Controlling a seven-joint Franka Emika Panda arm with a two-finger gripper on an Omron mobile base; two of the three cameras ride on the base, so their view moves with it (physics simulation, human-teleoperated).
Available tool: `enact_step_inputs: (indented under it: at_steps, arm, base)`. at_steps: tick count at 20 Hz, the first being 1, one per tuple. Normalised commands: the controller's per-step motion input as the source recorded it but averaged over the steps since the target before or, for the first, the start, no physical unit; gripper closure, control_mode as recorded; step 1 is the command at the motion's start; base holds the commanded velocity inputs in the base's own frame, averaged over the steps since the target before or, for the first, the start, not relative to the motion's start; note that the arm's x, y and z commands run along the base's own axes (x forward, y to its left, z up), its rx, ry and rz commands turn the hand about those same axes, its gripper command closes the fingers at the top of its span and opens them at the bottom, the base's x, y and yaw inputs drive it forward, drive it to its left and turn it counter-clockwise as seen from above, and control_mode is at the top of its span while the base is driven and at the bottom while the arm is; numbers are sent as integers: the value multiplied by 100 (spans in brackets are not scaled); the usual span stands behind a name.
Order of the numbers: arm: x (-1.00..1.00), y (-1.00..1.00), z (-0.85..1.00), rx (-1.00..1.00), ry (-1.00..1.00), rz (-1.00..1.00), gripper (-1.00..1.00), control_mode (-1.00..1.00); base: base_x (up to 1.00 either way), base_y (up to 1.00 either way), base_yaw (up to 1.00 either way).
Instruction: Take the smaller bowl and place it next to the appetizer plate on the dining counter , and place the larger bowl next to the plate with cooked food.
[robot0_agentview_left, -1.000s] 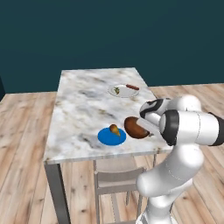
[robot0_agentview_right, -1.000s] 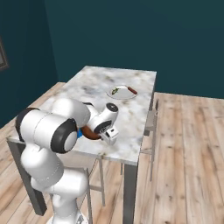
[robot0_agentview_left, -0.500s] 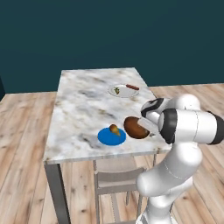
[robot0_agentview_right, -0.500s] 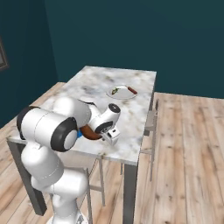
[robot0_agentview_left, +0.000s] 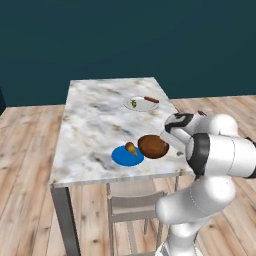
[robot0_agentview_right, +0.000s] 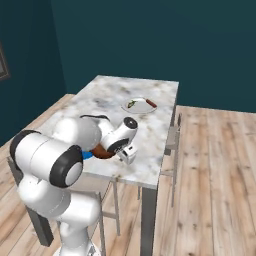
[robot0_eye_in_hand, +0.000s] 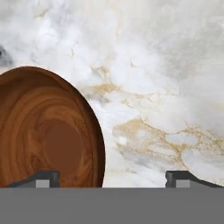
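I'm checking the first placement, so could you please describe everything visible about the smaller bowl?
The smaller bowl is round, glossy and reddish-brown, with a wood-like swirl inside in the hand view. It sits upright on the dining counter, near its front edge, right beside the appetizer plate; whether they touch is unclear. The gripper hangs open just above, one fingertip over the bowl's inside, the other over bare marble, not gripping it.

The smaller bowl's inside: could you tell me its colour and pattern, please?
The bowl is reddish-brown with swirling wood grain; clearest in the hand view.
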Motion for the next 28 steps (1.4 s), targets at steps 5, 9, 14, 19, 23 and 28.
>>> enact_step_inputs:
  at_steps: [5, 9, 14, 19, 23, 28]
  arm:
    - [-37, -7, 60, 1, -24, 0, -100, -100]
    - [-52, 0, 70, 0, -30, 0, -100, -100]
    - [-49, 20, 71, -1, -29, 0, -100, -100]
    - [-46, 18, 84, -6, -9, 0, -100, -100]
    - [-54, 0, 94, -5, 0, 0, -100, -100]
    - [-45, 4, 80, -5, 2, 0, -100, -100]
  base:
    - [0, 0, 0]
    - [0, 0, 0]
    - [0, 0, 0]
    - [0, 0, 0]
    - [0, 0, 0]
    - [0, 0, 0]
